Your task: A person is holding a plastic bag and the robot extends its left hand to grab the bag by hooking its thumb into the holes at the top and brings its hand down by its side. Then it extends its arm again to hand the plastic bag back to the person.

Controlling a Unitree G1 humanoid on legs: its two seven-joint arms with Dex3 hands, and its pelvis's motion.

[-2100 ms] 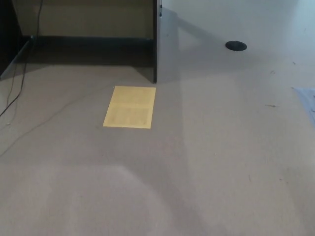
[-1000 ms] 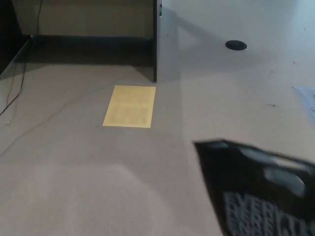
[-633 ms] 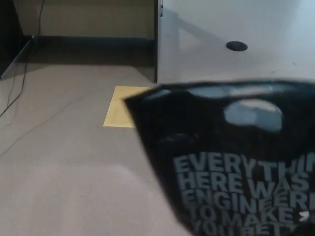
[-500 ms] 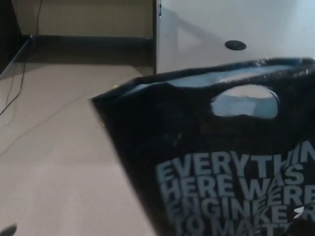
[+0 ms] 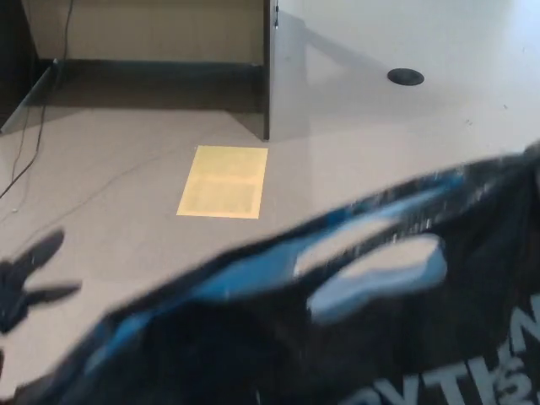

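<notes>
Bag (image 5: pixel 337 354) fills the lower part of the view, black plastic, blurred, its top edge running on a slant from the lower left corner up to the right edge. A cut-out handle hole (image 5: pixel 380 268) shows pale near the top edge, stretched sideways by the blur, and part of some pale lettering (image 5: pixel 472 380) appears at the bottom right, too cut off to read. Who or what holds the bag cannot be seen.

At the far left edge, the left robot hand (image 5: pixel 25 278) shows as a dark shape, its fingers (image 5: pixel 42 251) spread apart and grasping nothing, well apart from the handle hole. The right robot hand does not show at all.

Behind the bag lies a tabletop (image 5: pixel 118 169), with a yellow sheet (image 5: pixel 224 181) flat on it, just above the bag's top edge. A cable (image 5: pixel 25 160) trails across the tabletop on the left. The tabletop, with a dark round hole (image 5: pixel 406 78) in it, goes on to the right, beyond a dark upright edge (image 5: pixel 266 76).
</notes>
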